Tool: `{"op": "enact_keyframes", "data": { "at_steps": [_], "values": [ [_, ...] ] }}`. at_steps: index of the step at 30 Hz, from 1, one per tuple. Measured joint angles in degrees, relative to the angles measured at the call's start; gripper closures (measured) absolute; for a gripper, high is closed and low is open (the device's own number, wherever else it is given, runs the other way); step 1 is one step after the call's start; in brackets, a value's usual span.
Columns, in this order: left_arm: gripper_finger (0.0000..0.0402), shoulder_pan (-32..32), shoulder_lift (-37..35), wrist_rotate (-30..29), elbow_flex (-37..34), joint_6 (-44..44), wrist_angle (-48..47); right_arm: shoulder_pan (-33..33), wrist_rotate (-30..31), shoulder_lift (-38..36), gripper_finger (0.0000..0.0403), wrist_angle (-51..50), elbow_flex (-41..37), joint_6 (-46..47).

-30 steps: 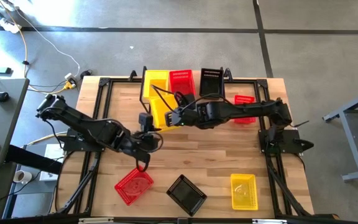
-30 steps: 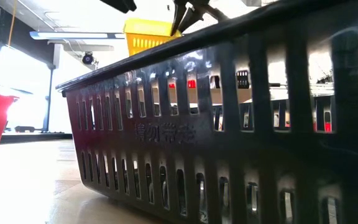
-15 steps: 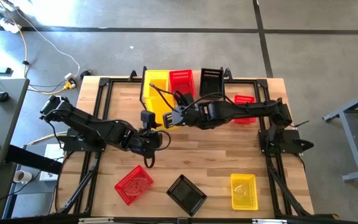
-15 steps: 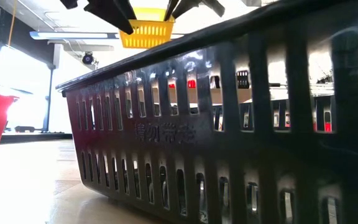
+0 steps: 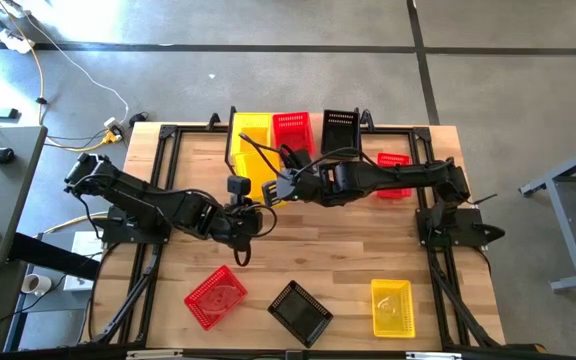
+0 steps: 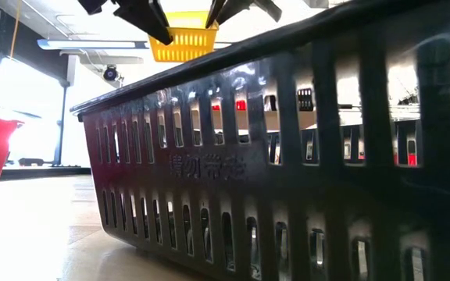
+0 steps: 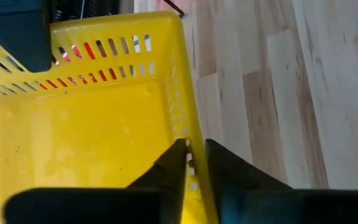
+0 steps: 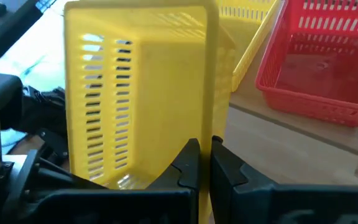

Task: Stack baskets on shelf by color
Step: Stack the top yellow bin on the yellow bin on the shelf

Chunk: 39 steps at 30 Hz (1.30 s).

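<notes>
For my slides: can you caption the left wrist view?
Left gripper pinching the rim of a yellow basket above the wooden table.

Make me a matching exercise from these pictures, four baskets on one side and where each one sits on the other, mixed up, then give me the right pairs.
Things
1. yellow basket in the jaws
2. black basket on the table
3. red basket on the shelf
4. red basket on the table

Places
A. near the front edge, left of a black basket
B. held up between both grippers, the left gripper and the right gripper each pinching a wall
C. between a yellow and a black basket at the back
D. front middle, between a red and a yellow basket

Pairs: 1-B, 2-D, 3-C, 4-A
</notes>
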Motion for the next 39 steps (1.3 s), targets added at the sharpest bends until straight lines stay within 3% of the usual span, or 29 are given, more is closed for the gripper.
{"op": "enact_keyframes", "data": {
  "at_steps": [4,10,20,25,32,39],
  "values": [
    [0.0394,0.0,0.0,-0.6,0.0,1.3,0.0,-0.5,-1.3,0.0,0.0403,-0.3,0.0,-2.0],
    [0.0397,-0.1,0.0,-0.6,0.0,1.6,0.0,-0.7,-0.4,0.0,0.0392,-0.3,0.0,-5.4],
    [0.04,0.1,-0.3,0.1,0.0,1.8,-0.6,-3.0,-1.9,-2.2,0.0286,-1.2,0.0,-12.1],
    [0.0401,1.2,-2.1,1.7,0.0,1.7,-1.0,-4.2,-2.5,-5.8,0.0252,-1.2,0.0,-16.0],
    [0.0401,4.9,-6.8,3.6,0.0,1.7,-1.2,-5.6,-4.0,-10.9,0.0242,-1.5,0.0,-24.8],
    [0.0401,11.4,-12.2,9.1,0.0,3.5,-2.2,-7.3,-9.0,-15.3,0.0242,-3.1,0.0,-34.4]
  ]
}}
